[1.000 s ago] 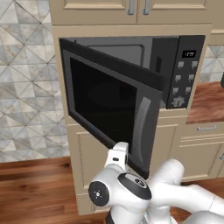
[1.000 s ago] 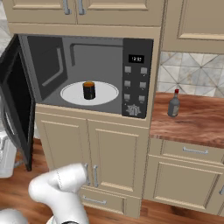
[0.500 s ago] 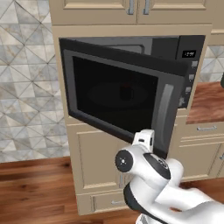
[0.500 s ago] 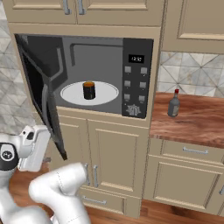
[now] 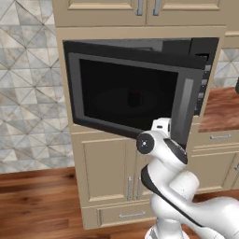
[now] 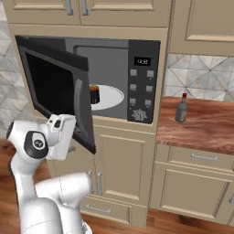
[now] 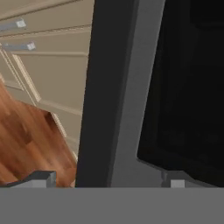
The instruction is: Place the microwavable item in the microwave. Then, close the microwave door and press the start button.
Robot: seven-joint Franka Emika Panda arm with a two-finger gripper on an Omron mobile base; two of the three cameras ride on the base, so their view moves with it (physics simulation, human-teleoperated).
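The black mug (image 6: 94, 93) stands on the white turntable (image 6: 113, 97) inside the microwave (image 6: 142, 82). The microwave door (image 6: 55, 93) hangs partly open, swung roughly halfway toward the cavity, and its grey handle (image 5: 185, 109) shows in the left base view. My gripper (image 6: 73, 137) is pressed against the door's lower outer face near its free edge. In the hand view the door's dark grey frame (image 7: 118, 96) is very close. My gripper (image 7: 109, 181) is open, with its fingertips (image 7: 43, 178) set wide apart on either side of that frame.
A grey glass bottle with a red cap (image 6: 182, 109) stands on the wooden counter (image 6: 205, 128) right of the microwave. Beige cabinet doors (image 6: 121, 164) and drawers lie below. Wooden floor (image 5: 37, 200) spreads to the left.
The door has swung further toward the microwave, from wide open to about half shut. My hand has moved forward and to the right with it.
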